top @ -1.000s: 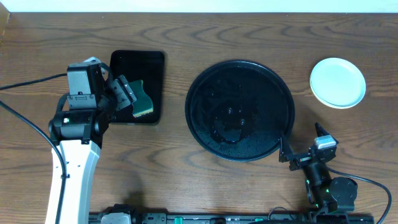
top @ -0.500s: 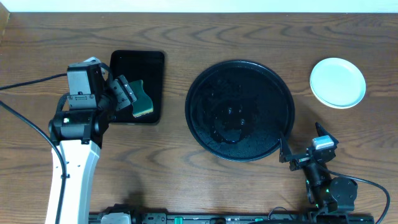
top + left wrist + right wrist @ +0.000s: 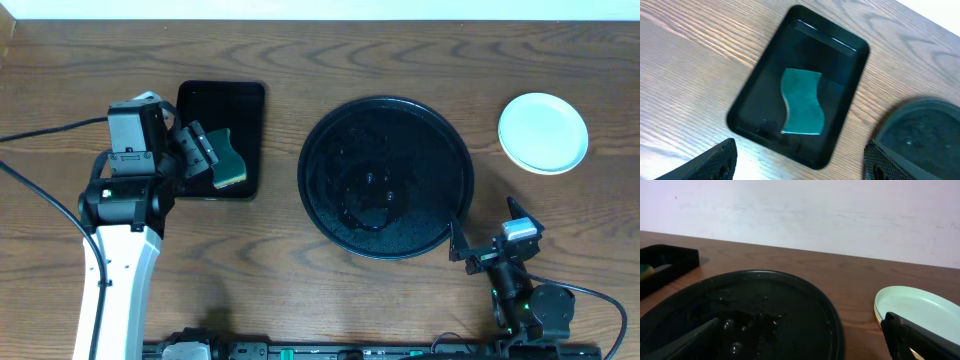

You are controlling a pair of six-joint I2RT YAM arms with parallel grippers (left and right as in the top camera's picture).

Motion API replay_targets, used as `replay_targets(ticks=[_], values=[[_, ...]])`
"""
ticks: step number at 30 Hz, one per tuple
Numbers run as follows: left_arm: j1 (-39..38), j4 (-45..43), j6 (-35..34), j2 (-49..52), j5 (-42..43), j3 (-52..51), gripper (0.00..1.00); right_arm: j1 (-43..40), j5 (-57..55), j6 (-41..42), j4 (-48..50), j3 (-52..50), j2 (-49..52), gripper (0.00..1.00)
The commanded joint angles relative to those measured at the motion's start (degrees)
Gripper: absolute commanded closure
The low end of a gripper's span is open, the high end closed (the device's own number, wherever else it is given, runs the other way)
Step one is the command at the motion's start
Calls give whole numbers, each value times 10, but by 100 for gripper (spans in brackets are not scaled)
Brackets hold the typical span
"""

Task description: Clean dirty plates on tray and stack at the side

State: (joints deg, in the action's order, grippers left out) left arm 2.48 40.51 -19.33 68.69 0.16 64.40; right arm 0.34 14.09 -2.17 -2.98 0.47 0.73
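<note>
The large round black tray (image 3: 385, 177) sits in the middle of the table, wet with droplets and holding no plates; it also shows in the right wrist view (image 3: 755, 315) and at the edge of the left wrist view (image 3: 920, 130). The plates (image 3: 543, 132) are stacked at the far right, a mint-green one on top; in the right wrist view (image 3: 912, 307) a yellow rim shows underneath. My left gripper (image 3: 200, 152) is open and empty over the left part of the small tray. My right gripper (image 3: 490, 240) is open and empty at the round tray's lower right rim.
A small rectangular black tray (image 3: 222, 138) at the left holds a green sponge (image 3: 228, 160), also seen in the left wrist view (image 3: 801, 102). A pale wall runs behind the table.
</note>
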Motion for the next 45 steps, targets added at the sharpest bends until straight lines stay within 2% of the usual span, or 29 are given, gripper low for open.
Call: replay_targets(ticks=[1,9,14,18,23,34,39,45], values=[[1,4,22,5,-39,2,18,4,-3,-9,-2,-1,-3,1],[1,57,22,-10,-47,-1,18,4,-3,-9,-2,-1,-3,1],[1,62,43,-56,-38,-63,18,4,-3,-9,-2,-1,-3,1],[1,-11,78,-117,-4,-161,18,4,-3,-9,-2,-1,-3,1],[1,-155,118,-215,49,-293,18,4,-3,-9,-2,-1,-3,1],[1,-372,120,-402,55,-509,18,4,-3,-9,-2,-1,-3,1],[1,-436,118,-448,57,-574,18,4,-3,-9,-2,-1,-3,1],[1,-458,118,-498,56,-612,18,4,-3,-9,-2,-1,-3,1]])
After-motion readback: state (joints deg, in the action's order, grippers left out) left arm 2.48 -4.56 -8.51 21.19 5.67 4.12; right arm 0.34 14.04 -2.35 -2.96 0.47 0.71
